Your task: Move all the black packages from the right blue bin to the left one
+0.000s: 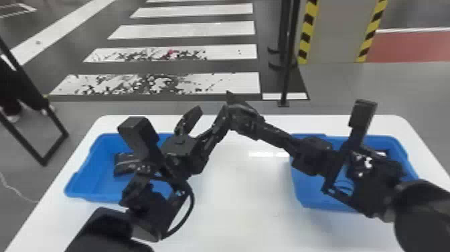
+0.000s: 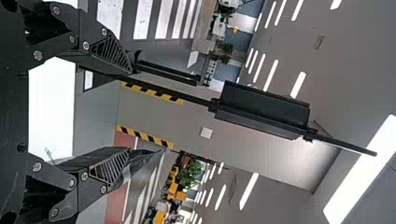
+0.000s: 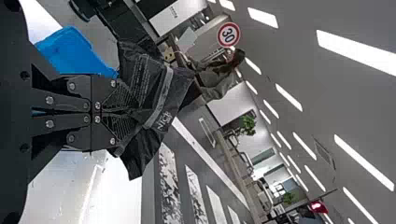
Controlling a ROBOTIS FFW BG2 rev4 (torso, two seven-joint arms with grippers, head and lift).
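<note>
Black package [image 1: 245, 116] is clamped in the right end effector [image 3: 132, 112], upper centre of frame. Left end effector [image 2: 129, 112], fingers apart, is seen just left of it (contact can't be told). Leftward travel is likely needed toward left blue bin [image 1: 82, 174], frame left.

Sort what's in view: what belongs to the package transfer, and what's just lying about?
Job:
- left bin
- package in left bin
- right bin
- package in right bin
- held package
- right gripper
- left gripper

Not job:
- striped pillar
- black post
- black frame
- round sign
</note>
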